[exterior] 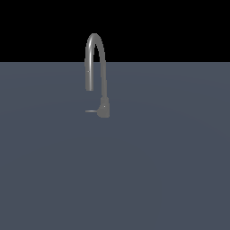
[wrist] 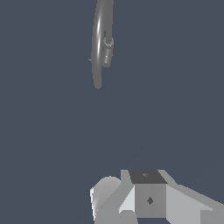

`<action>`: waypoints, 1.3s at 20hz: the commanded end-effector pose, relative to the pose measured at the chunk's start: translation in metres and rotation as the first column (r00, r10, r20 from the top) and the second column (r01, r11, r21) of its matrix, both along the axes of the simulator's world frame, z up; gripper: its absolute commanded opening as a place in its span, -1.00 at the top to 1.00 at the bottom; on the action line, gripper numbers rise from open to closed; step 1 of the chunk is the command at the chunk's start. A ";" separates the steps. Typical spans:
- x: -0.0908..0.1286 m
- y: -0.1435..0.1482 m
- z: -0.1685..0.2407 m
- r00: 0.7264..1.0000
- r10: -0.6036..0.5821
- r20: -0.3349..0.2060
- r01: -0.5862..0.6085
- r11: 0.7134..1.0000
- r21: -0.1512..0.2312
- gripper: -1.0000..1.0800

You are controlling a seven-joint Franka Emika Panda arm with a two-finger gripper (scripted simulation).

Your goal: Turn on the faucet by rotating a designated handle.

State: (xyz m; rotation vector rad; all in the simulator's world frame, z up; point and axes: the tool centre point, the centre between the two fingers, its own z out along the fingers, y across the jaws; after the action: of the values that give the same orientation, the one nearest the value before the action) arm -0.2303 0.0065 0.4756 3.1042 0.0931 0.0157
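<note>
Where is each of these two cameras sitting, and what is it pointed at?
Exterior view: off the arm, facing the upright faucet from the side, with its handle pointing toward the exterior view's left; no part of the robot shows.
Wrist view: on the arm's wrist, looking down on the same faucet from above; pale blocks of the tool fill the near edge, fingertips unseen.
Shared: the faucet and the grey floor.

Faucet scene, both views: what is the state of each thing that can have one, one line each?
faucet: upright on the grey surface, nothing touching it.
handle: roughly level, pointing to the exterior view's left from the base, not gripped.
pincer: only part of it shows at the edge of the wrist view, clearly apart from the faucet, holding nothing visible; open or shut cannot be told.
</note>
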 end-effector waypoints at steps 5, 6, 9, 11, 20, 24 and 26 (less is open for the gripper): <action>0.024 0.011 -0.013 0.992 0.123 -0.013 -0.124 0.985 -0.118 1.00; 0.028 0.014 -0.016 0.989 0.147 -0.017 -0.148 0.979 -0.142 1.00; 0.043 0.022 -0.026 0.973 0.226 -0.035 -0.228 0.949 -0.218 1.00; 0.054 0.029 -0.033 0.958 0.282 -0.052 -0.285 0.919 -0.272 1.00; 0.093 0.057 -0.070 0.858 0.489 -0.156 -0.500 0.726 -0.472 1.00; 0.106 0.068 -0.087 0.806 0.554 -0.207 -0.568 0.626 -0.534 1.00; 0.112 0.073 -0.095 0.780 0.581 -0.233 -0.596 0.575 -0.560 1.00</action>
State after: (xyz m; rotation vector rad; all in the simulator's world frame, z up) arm -0.1229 0.0752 0.3872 2.3233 0.9036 -0.0284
